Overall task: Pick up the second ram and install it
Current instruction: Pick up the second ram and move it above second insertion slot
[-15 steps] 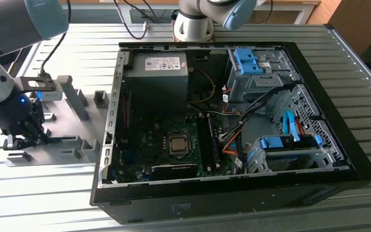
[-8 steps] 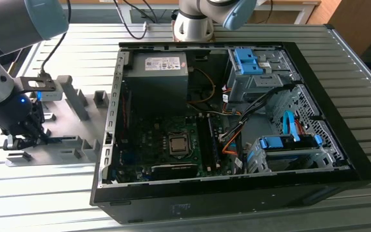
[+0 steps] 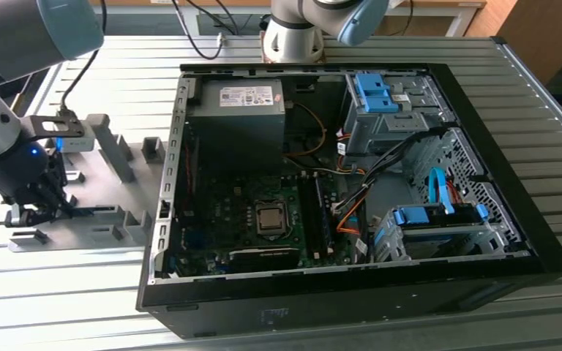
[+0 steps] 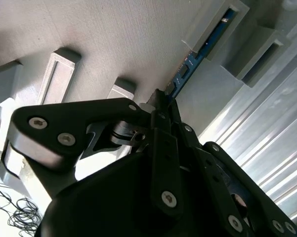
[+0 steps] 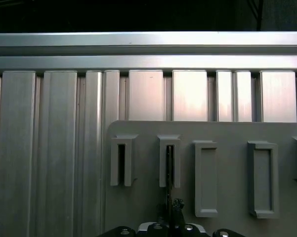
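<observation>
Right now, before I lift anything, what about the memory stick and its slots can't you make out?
Memory stick: in the second wrist view its near end is hidden behind the pincer, its far end sunk in the gray holder.
The pincer is cut off by the bottom edge in the first wrist view.
Motherboard slots: in the exterior view, too dark and small to tell which are free.

The second ram [image 4: 190, 64] is blue-teal with small dark chips. The claw [image 4: 160, 98] is black. The holder blocks [image 5: 206, 177] are plain gray. The worktop [image 3: 515, 95] is silver and ribbed. The computer case [image 3: 359, 307] is black, its drive caddies [image 3: 374, 91] bright blue.
</observation>
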Motion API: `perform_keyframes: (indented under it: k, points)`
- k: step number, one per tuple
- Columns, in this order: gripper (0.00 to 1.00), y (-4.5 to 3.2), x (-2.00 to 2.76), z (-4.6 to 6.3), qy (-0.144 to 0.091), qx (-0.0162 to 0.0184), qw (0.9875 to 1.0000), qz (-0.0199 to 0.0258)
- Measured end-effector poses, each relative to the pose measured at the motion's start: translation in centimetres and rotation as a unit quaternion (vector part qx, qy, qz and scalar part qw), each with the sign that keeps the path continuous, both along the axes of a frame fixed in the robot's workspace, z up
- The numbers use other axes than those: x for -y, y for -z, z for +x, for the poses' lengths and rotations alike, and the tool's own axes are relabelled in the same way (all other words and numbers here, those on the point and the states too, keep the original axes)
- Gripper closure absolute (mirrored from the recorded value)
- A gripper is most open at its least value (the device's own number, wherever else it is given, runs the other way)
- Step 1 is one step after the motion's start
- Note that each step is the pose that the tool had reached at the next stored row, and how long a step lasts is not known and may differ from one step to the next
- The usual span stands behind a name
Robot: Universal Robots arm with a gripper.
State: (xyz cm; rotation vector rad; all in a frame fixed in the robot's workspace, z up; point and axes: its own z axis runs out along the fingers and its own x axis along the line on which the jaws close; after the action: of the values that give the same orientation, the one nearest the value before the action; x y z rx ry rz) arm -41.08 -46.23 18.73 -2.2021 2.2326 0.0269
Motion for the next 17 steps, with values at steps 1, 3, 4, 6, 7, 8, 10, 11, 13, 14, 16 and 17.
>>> perform_keyframes:
  k: [1, 3, 4, 6, 7, 8, 10, 11, 13, 14, 16, 17]
  points:
    - [0.85, -0.06, 0.0, 0.0, 0.0, 0.0, 1.0, 0.0]
    - [0.85, -0.19, 0.0, 0.0, 0.0, 0.0001, 1.0, 0.0001]
    - [0.85, -0.27, 0.0, 0.0, 0.0, 0.0, 1.0, 0.0]
    - [0.85, -0.43, 0.0, 0.0, 0.0, 0.0, 1.0, 0.0]
    - [0.85, -0.51, 0.0, 0.0, 0.0, 0.0001, 1.0, 0.0001]
    - [0.85, -0.59, 0.0, 0.0, 0.0, 0.0, 1.0, 0.0]
    - [0.85, -0.76, 0.0, 0.0, 0.0, 0.0, 1.0, 0.0]
    - [0.85, -0.85, 0.0, 0.0, 0.0, 0.0, 1.0, 0.0]
    - [0.85, -1.01, 0.0, 0.0, 0.0, 0.0, 1.0, 0.0]
    - [0.85, -1.09, 0.0, 0.0, 0.0, 0.0, 1.0, 0.0]
    - [0.85, -1.22, 0.0, 0.0, 0.0, 0.0001, 1.0, -0.0004]
    - [0.85, -1.3, 0.0, 0.0, 0.0, 0.0001, 1.0, -0.001]
